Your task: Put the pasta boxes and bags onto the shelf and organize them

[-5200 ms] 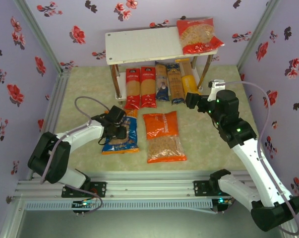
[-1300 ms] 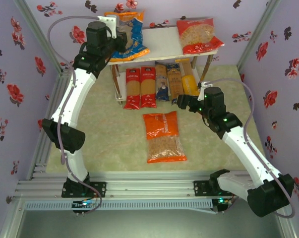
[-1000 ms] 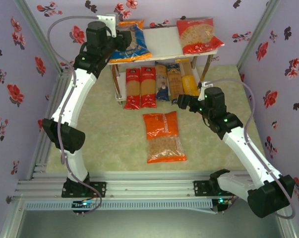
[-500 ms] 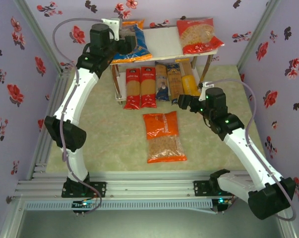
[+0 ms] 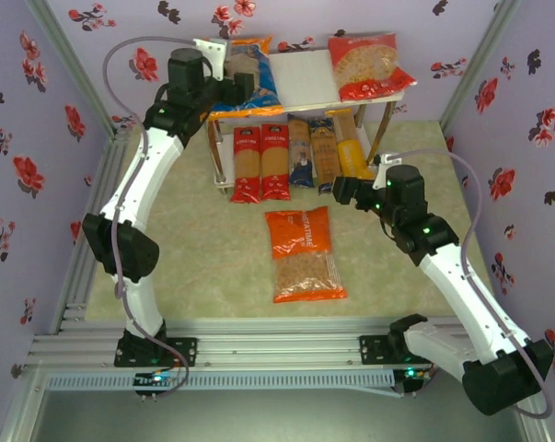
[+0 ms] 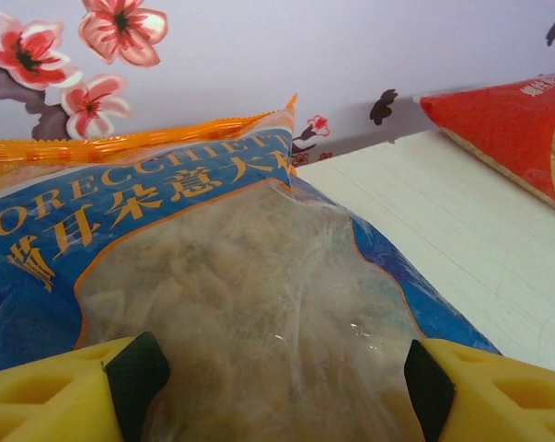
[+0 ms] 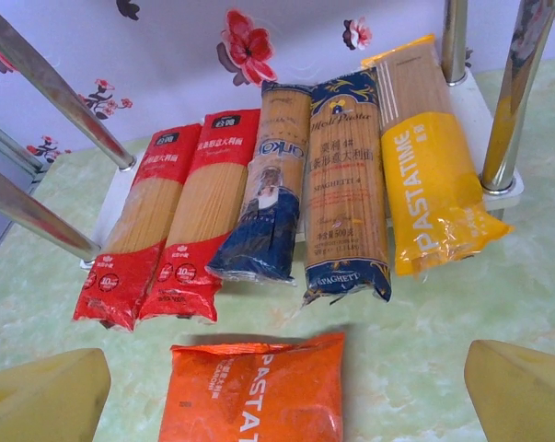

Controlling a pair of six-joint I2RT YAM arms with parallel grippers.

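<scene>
Wrist close-up: blue bag (image 6: 231, 304) between parted left jaws

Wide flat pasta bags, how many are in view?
3. Blue plastic bag on the white shelf's top, left end; red bag, right end; orange bag on the green table in front. None seems hidden.

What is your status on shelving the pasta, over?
Left end effector open, straddling blue bag on shelf top. Right end effector open, near orange bag on table, not yet shelved. Nothing in the way.
</scene>
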